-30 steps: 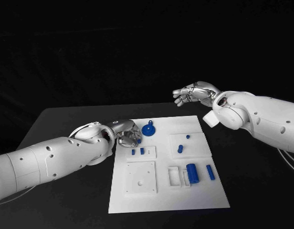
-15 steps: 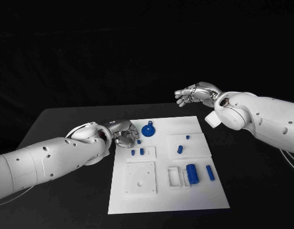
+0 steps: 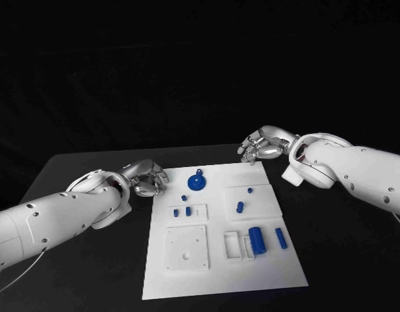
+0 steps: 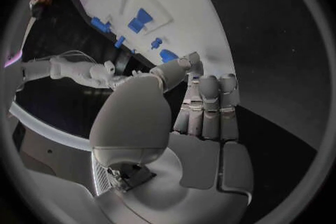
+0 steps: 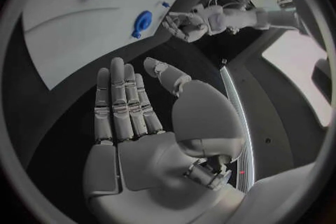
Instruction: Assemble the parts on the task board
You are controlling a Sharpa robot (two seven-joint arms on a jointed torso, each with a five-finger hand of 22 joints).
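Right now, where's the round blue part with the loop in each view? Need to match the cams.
Head view: round blue part lies on the far end of the task board, between the two robot hands.
Left wrist view: it sits just past the left robot hand.
Right wrist view: it lies on the board beyond the right robot hand.
Shared landmark: the task board's far edge.

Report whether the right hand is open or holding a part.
Open: the right hand shows flat, extended fingers with nothing in its palm.
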